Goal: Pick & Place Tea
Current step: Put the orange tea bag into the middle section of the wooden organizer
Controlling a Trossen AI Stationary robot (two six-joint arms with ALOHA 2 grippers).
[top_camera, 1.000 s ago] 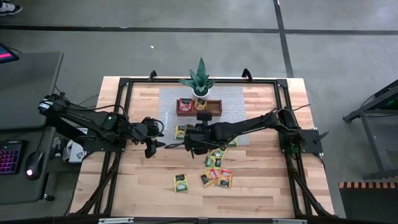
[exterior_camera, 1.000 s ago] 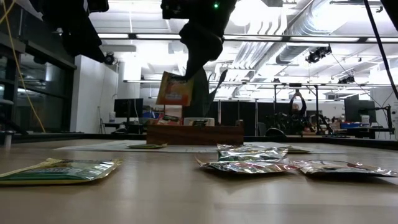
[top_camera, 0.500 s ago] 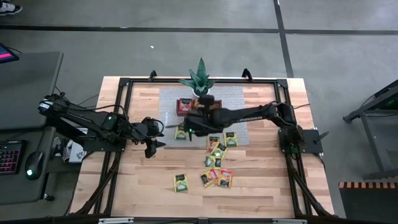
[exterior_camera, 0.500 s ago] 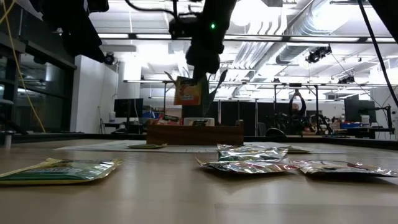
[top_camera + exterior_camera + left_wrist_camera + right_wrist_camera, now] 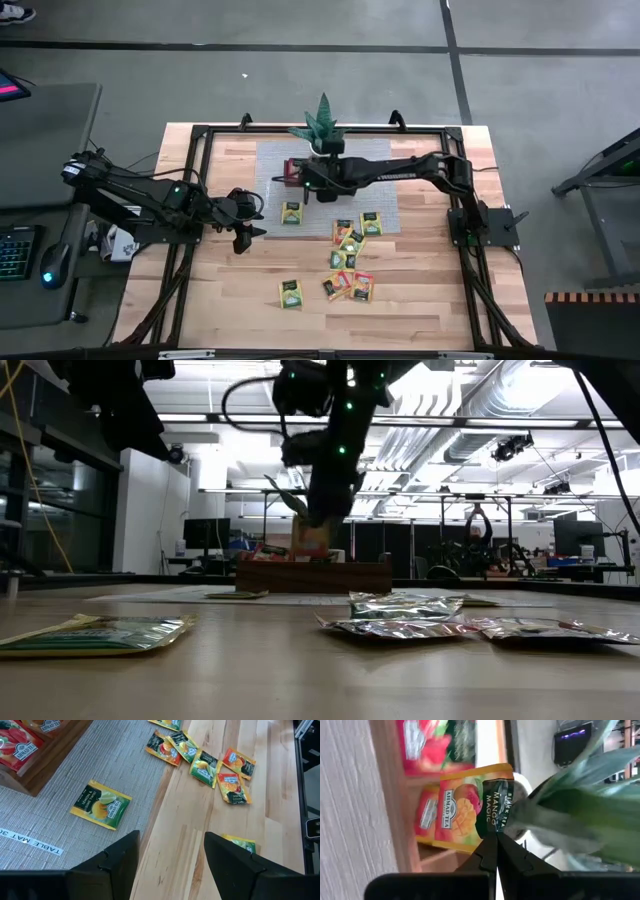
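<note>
Placing step: right hand [image 5: 495, 836] pinched an orange mango tea packet [image 5: 465, 807] just above the wooden tray [image 5: 300, 171] near desk's far edge, by the plant [image 5: 322, 125]. Left hand [image 5: 170, 852] waited spread nr left edge. Next, prob: lower into the orange compartment, release.

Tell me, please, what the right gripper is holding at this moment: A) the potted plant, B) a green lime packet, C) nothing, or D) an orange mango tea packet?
D: in the right wrist view the right gripper is shut on the edge of an orange mango tea packet, hanging over the wooden tray.
</note>
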